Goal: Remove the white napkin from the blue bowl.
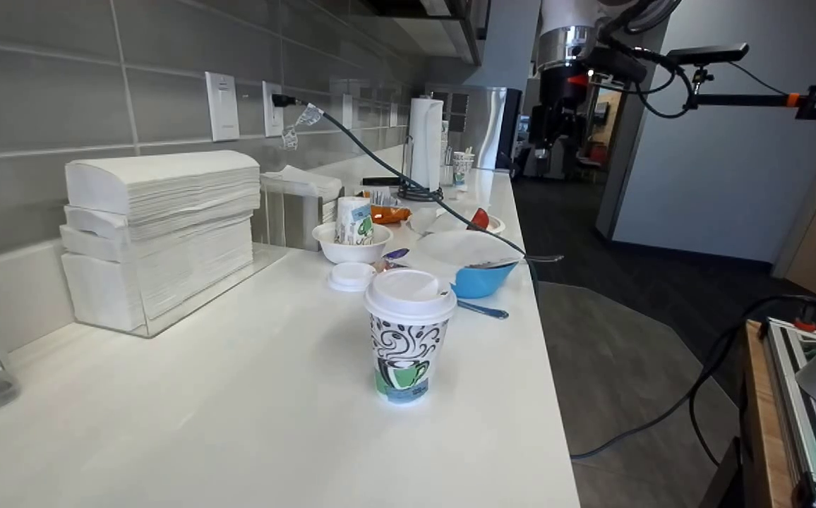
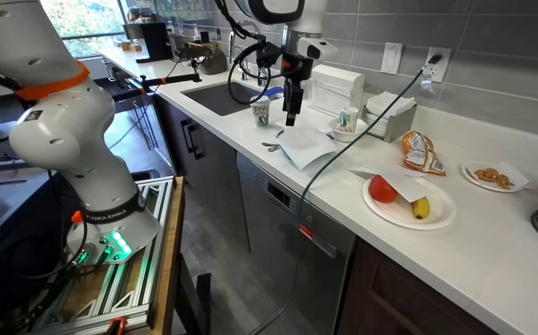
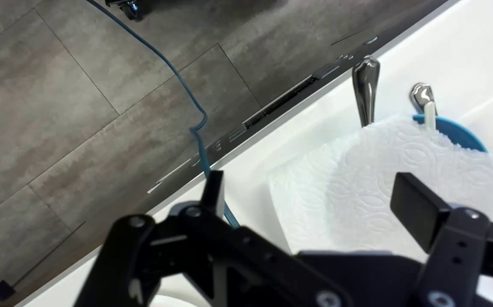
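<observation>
White paper, the napkin [image 3: 366, 187] lies over the blue bowl [image 3: 455, 132] near the front edge of the counter [image 3: 477, 38] — below and seemingly inward of my claw [image 3: 312, 200], spread wide, gripping nothing — so I should shift that way, descending

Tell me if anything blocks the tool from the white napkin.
Nothing visible does: in the wrist view, only the open tool itself hides any of the white napkin. The cable shows beside the napkin, not across.
</observation>
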`<action>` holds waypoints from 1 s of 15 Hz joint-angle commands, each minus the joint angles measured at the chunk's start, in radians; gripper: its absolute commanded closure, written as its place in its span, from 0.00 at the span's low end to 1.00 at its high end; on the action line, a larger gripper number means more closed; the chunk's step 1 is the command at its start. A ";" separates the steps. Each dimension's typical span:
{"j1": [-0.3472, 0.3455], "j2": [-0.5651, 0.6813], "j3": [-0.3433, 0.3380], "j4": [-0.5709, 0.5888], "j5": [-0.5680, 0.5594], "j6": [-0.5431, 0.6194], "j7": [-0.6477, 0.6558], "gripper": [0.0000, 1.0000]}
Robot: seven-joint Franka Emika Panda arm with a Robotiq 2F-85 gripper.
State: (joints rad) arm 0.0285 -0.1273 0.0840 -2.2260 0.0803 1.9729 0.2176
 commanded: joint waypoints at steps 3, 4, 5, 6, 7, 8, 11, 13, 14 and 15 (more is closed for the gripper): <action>0.010 0.025 -0.001 0.008 -0.014 0.039 0.006 0.00; 0.012 0.031 0.001 0.003 -0.018 0.086 -0.001 0.00; 0.014 0.035 0.001 -0.008 -0.017 0.147 -0.008 0.00; 0.017 0.043 0.001 -0.021 -0.012 0.215 -0.024 0.00; 0.020 0.053 0.000 -0.033 -0.012 0.281 -0.046 0.00; 0.024 0.069 -0.002 -0.045 -0.005 0.342 -0.081 0.00; 0.027 0.120 -0.009 -0.083 0.036 0.502 -0.163 0.00; 0.029 0.163 -0.006 -0.105 0.086 0.609 -0.240 0.00; 0.029 0.186 -0.001 -0.110 0.106 0.654 -0.280 0.00; 0.030 0.214 0.005 -0.108 0.131 0.695 -0.320 0.00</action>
State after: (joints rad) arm 0.0468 0.0248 0.0847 -2.3222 0.1357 2.5591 0.0066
